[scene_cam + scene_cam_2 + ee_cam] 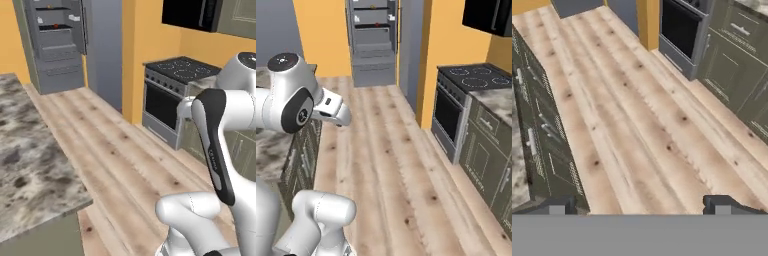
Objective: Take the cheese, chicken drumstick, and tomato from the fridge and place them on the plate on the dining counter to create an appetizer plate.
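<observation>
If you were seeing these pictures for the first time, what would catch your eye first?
The tall dark grey fridge stands open at the far end of the pale wooden plank floor. A black-topped steel stove sits against the orange wall, and the hand, fingers apart and empty, hangs over the floor.

This is a home kitchen. At twelve o'clock, down a pale wood plank floor (391, 165), stands the fridge (374, 42), its door open on dark shelves. At about two o'clock a stove (172, 97) with a black glass cooktop and oven door sits against an orange wall (137, 50), with a dark microwave (192, 14) hung above it. Olive cabinets (486, 160) under a marble top run beside the stove. At nine o'clock lies a mottled marble counter (30, 165).
</observation>
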Robot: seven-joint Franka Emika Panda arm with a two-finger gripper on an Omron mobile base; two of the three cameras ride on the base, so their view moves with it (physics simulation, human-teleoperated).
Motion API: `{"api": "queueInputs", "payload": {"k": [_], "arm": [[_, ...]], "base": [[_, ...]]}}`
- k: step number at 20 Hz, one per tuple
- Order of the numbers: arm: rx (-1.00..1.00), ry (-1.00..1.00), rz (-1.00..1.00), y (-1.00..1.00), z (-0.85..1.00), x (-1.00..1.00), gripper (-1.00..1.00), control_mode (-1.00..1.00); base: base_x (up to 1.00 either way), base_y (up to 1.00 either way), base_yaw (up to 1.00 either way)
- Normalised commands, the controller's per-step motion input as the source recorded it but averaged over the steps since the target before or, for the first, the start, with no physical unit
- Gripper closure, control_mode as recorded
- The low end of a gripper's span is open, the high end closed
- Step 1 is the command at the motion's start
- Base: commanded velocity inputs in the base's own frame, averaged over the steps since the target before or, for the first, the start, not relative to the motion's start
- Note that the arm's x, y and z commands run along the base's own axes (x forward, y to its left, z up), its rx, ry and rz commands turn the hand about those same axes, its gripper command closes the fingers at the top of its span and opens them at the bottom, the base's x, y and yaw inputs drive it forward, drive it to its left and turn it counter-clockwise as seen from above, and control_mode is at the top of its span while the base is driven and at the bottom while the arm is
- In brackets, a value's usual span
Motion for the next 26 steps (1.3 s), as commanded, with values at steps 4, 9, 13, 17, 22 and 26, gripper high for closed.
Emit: {"api": "queueInputs", "payload": {"k": [4, 9, 13, 17, 22, 26], "arm": [[0.0, 0.0, 0.0, 0.0, 0.0, 0.0, -1.0, 1.0], [0.0, 0.0, 0.0, 0.0, 0.0, 0.0, -1.0, 1.0], [0.0, 0.0, 0.0, 0.0, 0.0, 0.0, -1.0, 1.0], [0.0, 0.0, 0.0, 0.0, 0.0, 0.0, -1.0, 1.0], [0.0, 0.0, 0.0, 0.0, 0.0, 0.0, -1.0, 1.0], [0.0, 0.0, 0.0, 0.0, 0.0, 0.0, -1.0, 1.0]], "base": [[1.0, -0.69, 0.43], [1.0, -0.84, 0.3], [1.0, -0.66, 0.23], [1.0, -0.34, 0.19], [1.0, -0.03, 0.19], [1.0, -0.08, 0.23]]}}
